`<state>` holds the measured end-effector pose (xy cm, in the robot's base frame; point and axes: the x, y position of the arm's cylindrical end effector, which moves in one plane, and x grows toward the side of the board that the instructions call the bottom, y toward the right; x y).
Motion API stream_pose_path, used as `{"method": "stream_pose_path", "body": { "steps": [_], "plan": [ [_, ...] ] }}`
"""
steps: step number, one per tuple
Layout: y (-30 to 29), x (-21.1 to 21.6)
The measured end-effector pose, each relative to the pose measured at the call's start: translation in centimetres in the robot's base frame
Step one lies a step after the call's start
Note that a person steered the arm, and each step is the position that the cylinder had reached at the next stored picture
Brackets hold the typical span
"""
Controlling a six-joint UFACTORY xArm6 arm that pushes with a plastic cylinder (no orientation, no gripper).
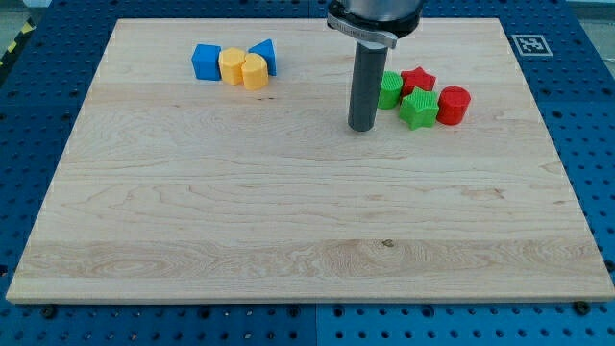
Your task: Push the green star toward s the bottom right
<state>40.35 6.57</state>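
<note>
My tip point(362, 127), the lower end of the straight dark rod, rests on the pale wooden board point(288, 221) toward its far right part, just left of a cluster of 4 small blocks. There is no pincer on this arm, so nothing spreads, presses together or pinches; the rod simply stands upright with its end on the wood. The green star-shaped block point(417, 109), the task's thing, sits a little to the right of my tip, apart from it, at the near edge of the cluster. Just behind the rod lies a second green block point(390, 90), partly hidden by the rod, so its shape is unclear; it seems to touch the green star's far-left side. A red star-shaped block point(418, 81) lies just beyond the green star, and a red cylinder-like block point(454, 105) stands just beside the green star's right side. Well apart, at the far left, 4 more blocks huddle together: a blue cube-like block point(206, 61), a yellow rounded block point(232, 66), a yellow heart-like block point(254, 72) and a blue triangular block point(265, 55). No container shows anywhere; every block lies directly on the board, which rests on a blue perforated table point(38, 115).
</note>
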Motion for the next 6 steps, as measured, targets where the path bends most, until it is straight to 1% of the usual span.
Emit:
{"method": "stream_pose_path", "body": {
  "steps": [2,3,4,5,6],
  "plan": [
    [1.9,-7.7],
    [5.5,-5.5],
    [7.8,0.1],
    [11.6,3.1],
    [13.3,7.3]
  ]
}}
